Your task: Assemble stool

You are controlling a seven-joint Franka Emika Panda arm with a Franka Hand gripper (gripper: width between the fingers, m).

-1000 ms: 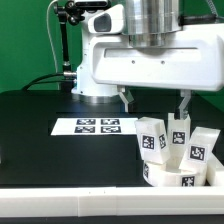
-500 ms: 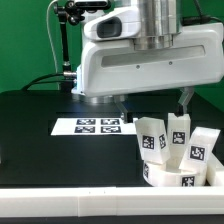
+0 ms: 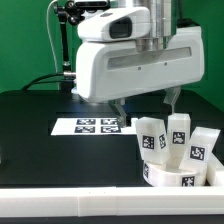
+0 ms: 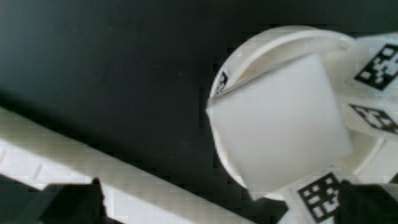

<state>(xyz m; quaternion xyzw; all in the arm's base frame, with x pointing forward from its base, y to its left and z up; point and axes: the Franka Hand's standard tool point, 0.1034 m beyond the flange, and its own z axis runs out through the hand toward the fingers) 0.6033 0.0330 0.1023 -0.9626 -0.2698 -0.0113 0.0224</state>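
The round white stool seat (image 3: pixel 170 179) lies at the front right in the exterior view. Three tagged white block legs stand upright on or just behind it: one on the left (image 3: pixel 152 135), one in the middle (image 3: pixel 178 133), one on the right (image 3: pixel 200 148). My gripper (image 3: pixel 146 106) hangs open and empty above and just behind the legs, touching none. One finger (image 3: pixel 119 104) is to the exterior view's left of the legs; the other finger (image 3: pixel 172 100) is over the middle leg. In the wrist view the seat (image 4: pixel 285 110) fills the right side with tags at its edge.
The marker board (image 3: pixel 98 126) lies flat on the black table to the exterior view's left of the parts. A long white bar (image 3: pixel 90 205) runs along the table's front edge and shows in the wrist view (image 4: pixel 98 160). A camera stand (image 3: pixel 66 45) is at the back.
The arm has shifted toward the exterior view's left; the finger over the legs has moved left. The gripper stays open. The stool parts have not moved.
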